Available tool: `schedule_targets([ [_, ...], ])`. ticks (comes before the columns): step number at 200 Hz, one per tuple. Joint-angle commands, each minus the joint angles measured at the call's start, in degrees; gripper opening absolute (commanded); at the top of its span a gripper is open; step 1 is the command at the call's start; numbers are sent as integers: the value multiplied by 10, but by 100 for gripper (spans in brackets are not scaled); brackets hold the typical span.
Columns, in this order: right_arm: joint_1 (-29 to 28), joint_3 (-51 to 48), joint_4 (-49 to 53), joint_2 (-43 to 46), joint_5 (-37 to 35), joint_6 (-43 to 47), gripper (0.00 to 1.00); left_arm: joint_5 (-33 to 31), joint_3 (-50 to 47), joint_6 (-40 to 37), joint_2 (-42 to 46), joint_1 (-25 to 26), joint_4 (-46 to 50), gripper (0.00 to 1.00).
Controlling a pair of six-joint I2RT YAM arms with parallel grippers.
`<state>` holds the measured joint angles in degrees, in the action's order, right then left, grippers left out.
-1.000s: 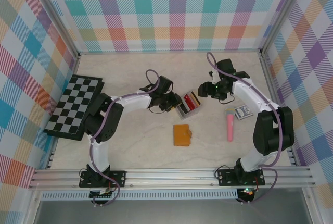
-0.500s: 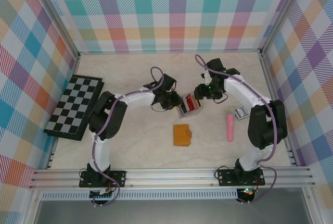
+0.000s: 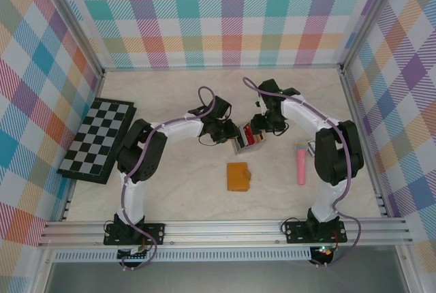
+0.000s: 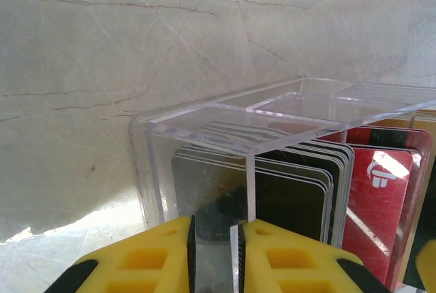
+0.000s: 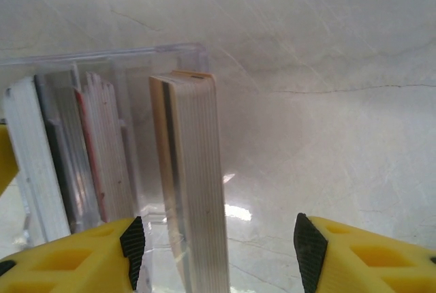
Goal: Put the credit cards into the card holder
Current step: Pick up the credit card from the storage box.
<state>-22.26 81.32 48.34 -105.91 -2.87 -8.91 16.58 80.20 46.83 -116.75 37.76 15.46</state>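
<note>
1. The card holder (image 3: 238, 176) is orange-tan.
2. The credit cards (image 4: 381, 204) are red with a white logo, black, and pale-edged, inside a clear box (image 4: 204, 119).
3. The chessboard (image 3: 97, 138) has black-and-white checks.
4. The cylinder (image 3: 300, 164) is pink.
5. The surface (image 3: 177, 184) is cream, brown-veined.
6. The walls (image 3: 231, 20) are pastel plaid.
7. The left pincer (image 4: 216, 252) and right pincer (image 5: 214, 232) are yellow, black-padded.

Plaid pastel walls (image 3: 231, 13) — pale veined tabletop (image 3: 184, 191), aluminium rail (image 3: 225, 228) in front.

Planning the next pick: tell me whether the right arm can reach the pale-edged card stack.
Probably yes: the right gripper stands open astride the card stack, nothing in between; the left gripper pinches a wall of the clear box.
</note>
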Motion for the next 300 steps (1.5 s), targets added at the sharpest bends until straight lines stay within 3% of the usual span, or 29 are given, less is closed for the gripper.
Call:
schedule_targets([
  [1, -6, 24, 23, -15, -34, 5, 60, -1, 1, -12, -12, 9, 30, 21],
  [46, -9, 31, 29, 1, -72, 4, 55, -6, -3, -16, -9, 9, 33, 20],
  [189, -17, 52, 40, 7, -70, 9, 43, 0, -3, -14, -15, 9, 32, 19],
  [300, -26, 61, 44, 14, -80, 13, 25, 5, -3, -13, -17, 9, 29, 19],
])
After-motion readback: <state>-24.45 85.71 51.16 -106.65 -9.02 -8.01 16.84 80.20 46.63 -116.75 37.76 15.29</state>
